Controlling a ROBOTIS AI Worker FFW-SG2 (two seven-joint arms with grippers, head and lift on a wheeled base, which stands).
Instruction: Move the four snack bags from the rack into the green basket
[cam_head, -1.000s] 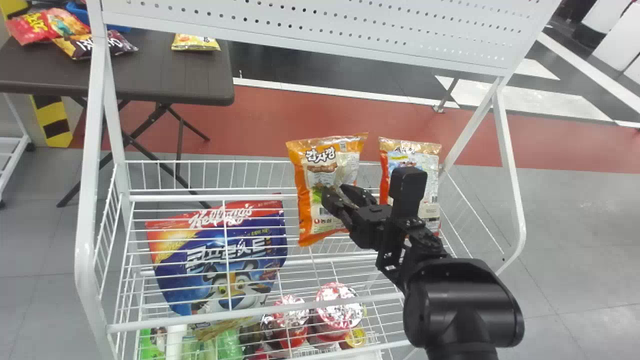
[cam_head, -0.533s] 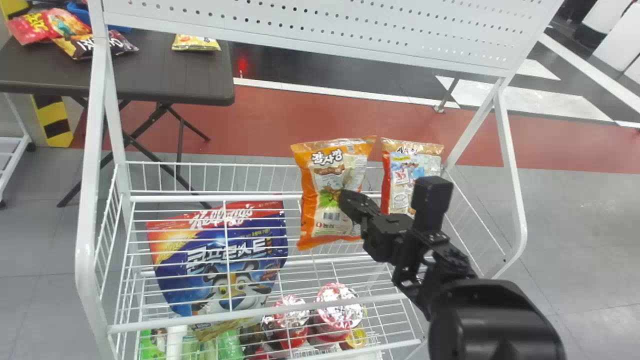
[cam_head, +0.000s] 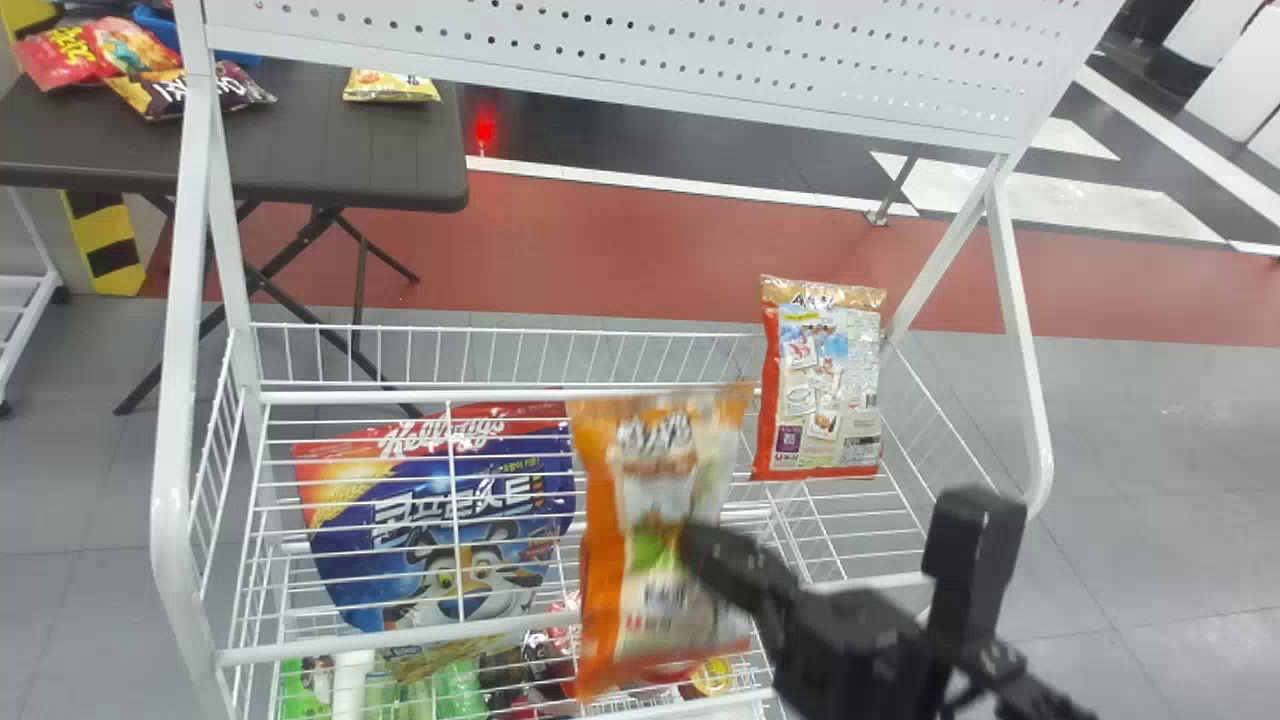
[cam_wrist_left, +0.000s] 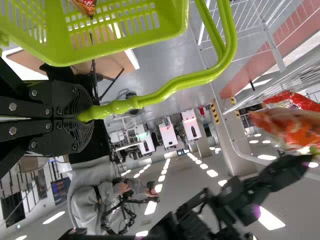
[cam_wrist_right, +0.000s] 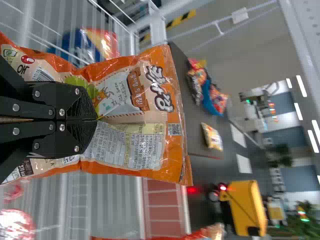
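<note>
So, progress on the four snack bags: my right gripper (cam_head: 690, 545) is clamped on an orange and cream plastic snack bag (cam_head: 655, 500), which hangs roughly upright in front of the white wire rack (cam_head: 420, 633). My left gripper (cam_wrist_left: 82, 117) is squeezed around the handle of the green slotted plastic basket (cam_wrist_left: 62, 52), and there's at least one shiny orange-red bag (cam_wrist_left: 86, 6) in there, so I'd call one done for sure. Can't tell if another is tucked in beside it tbh. Left to do: the one in my hand, plus a flat red and tan bag (cam_head: 820, 390) standing at the far right of the rack. I'm guessing the big blue and red cereal pouch (cam_head: 440, 520) on the left doesn't count. If that's right, I'm probably past halfway, with the basket drop next and then one last grab, just gotta watch that this bag doesn't snag on the rim
</note>
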